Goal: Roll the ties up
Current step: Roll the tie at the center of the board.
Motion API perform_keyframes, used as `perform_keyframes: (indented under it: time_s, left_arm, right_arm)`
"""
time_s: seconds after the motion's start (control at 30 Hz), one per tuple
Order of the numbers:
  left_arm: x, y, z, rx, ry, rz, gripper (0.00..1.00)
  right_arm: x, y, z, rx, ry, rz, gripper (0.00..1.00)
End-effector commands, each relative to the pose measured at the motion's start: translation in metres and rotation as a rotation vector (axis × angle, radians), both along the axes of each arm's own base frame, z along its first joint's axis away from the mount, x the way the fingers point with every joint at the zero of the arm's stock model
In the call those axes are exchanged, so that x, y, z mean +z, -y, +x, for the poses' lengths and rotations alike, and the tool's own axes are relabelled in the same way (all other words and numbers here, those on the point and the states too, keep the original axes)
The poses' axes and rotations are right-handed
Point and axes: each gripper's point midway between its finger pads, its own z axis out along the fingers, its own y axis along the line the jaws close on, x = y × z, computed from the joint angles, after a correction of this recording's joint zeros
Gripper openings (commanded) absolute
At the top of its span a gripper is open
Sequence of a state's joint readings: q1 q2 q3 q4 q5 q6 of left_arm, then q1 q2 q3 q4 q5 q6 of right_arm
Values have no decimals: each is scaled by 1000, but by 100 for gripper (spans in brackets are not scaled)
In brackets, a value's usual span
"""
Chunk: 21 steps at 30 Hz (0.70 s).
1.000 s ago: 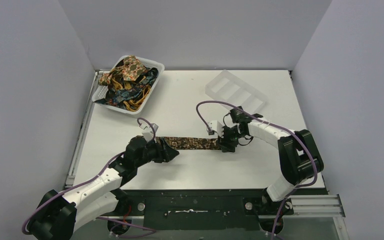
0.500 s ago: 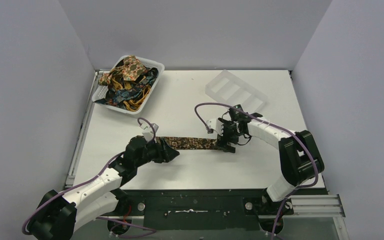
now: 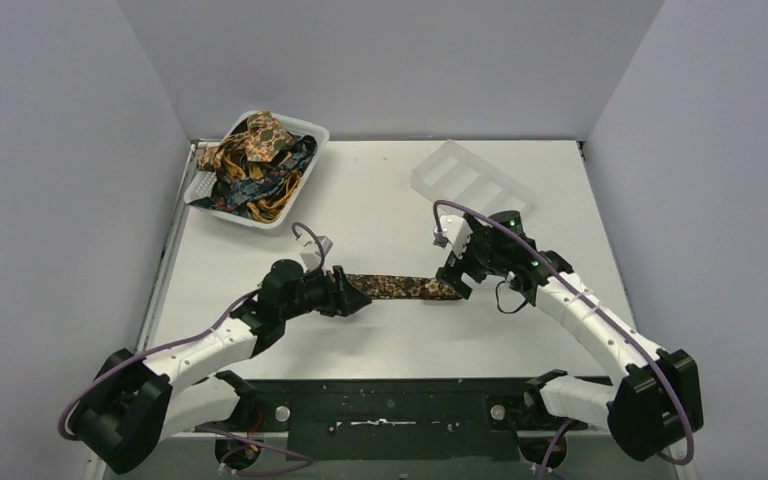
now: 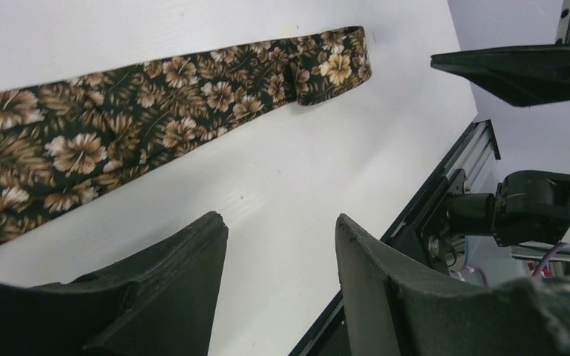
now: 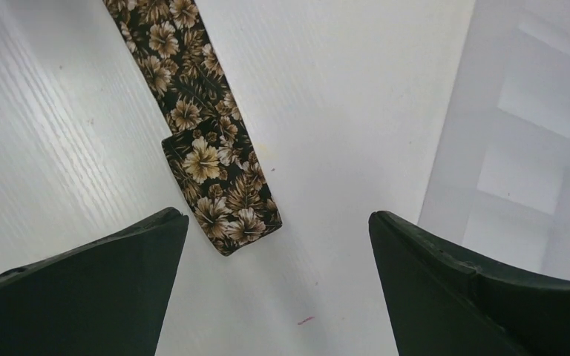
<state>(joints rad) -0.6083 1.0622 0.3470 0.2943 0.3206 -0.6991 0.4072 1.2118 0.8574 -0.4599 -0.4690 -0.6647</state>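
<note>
From above, we see the brown tie (image 3: pixel 400 287) vanish at its left end beneath the left gripper (image 3: pixel 358 298); both wrist views cut it off; the tangled ties (image 3: pixel 255 165) in the basket (image 3: pixel 250 220) at the far left corner of the bench (image 3: pixel 380 200) we cannot count.

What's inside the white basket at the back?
The white basket holds a tangled heap of ties: orange-tan floral on top, dark blue and yellow lower down. The heap covers the basket's floor and anything lying beneath.

Setting: robotics lab test cell. White table (image 3: pixel 380 200) boxed by plain grey panels (image 3: pixel 390 60) on three sides. Bolted to black base plate (image 3: pixel 400 402): left arm (image 3: pixel 205 348) and right arm (image 3: pixel 590 318), aluminium rail (image 3: pixel 630 408) alongside.
</note>
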Motion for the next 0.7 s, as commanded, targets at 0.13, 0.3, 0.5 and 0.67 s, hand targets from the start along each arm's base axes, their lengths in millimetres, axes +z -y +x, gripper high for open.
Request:
perform_keyframes:
  time_s: [0.13,0.3,0.5,0.67]
  left_arm:
    - [48,64,21,-140,144,-63,55]
    - [35,104,27,-191,92,-52,56]
    - [22,137,40,-176,11,-142,49]
    - [8,152,50,-176,-15,-141,42]
  right_arm:
    - [53,34,35,-799,37,524,100]
    - [-6,71,14,-1270,-269,511,100]
    - [-26,34,-8,-1141,-562,777,92]
    - [-44,36,-7,-1099,-694,843,76]
